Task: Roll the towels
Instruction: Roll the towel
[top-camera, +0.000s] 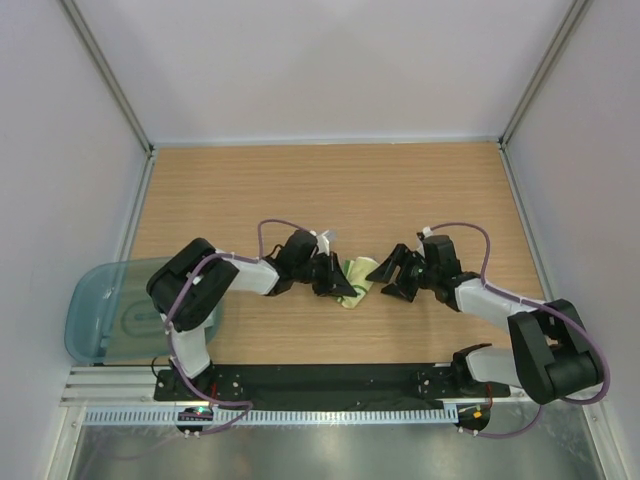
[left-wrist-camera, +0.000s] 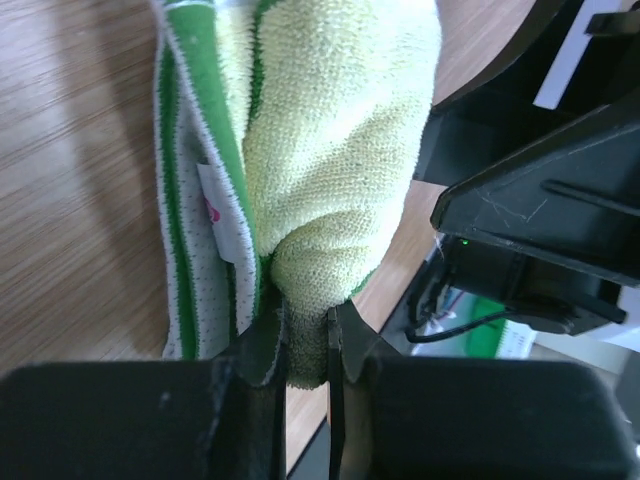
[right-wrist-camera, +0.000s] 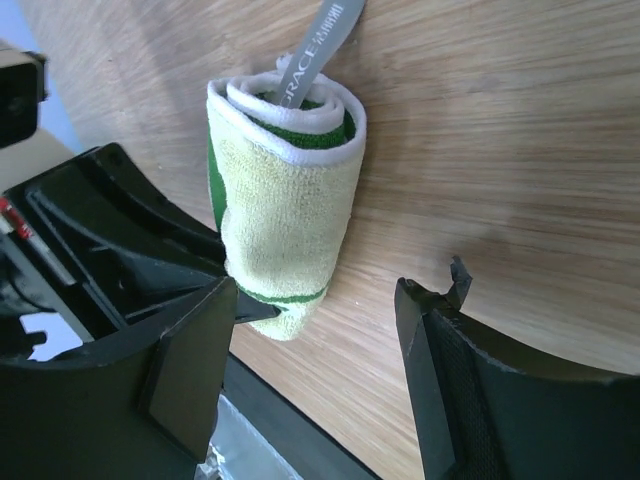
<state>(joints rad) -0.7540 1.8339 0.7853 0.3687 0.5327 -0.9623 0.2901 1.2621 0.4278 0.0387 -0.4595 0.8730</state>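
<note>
The green and cream towel (top-camera: 357, 281) lies rolled up on the wooden table between my two grippers. In the right wrist view the roll (right-wrist-camera: 285, 215) shows its spiral end and a grey label. My left gripper (top-camera: 335, 277) is shut on the near end of the roll (left-wrist-camera: 335, 150), pinching the cream cloth between its fingertips (left-wrist-camera: 262, 345). My right gripper (top-camera: 392, 277) is open and empty just right of the roll, its jaws wide apart (right-wrist-camera: 320, 310) with the roll beside its left finger. The pale mint-blue towel is out of view.
A translucent teal-grey bin (top-camera: 115, 310) hangs over the table's left near edge. The black base rail (top-camera: 330, 380) runs along the near edge. White walls enclose the table (top-camera: 330, 190) on three sides.
</note>
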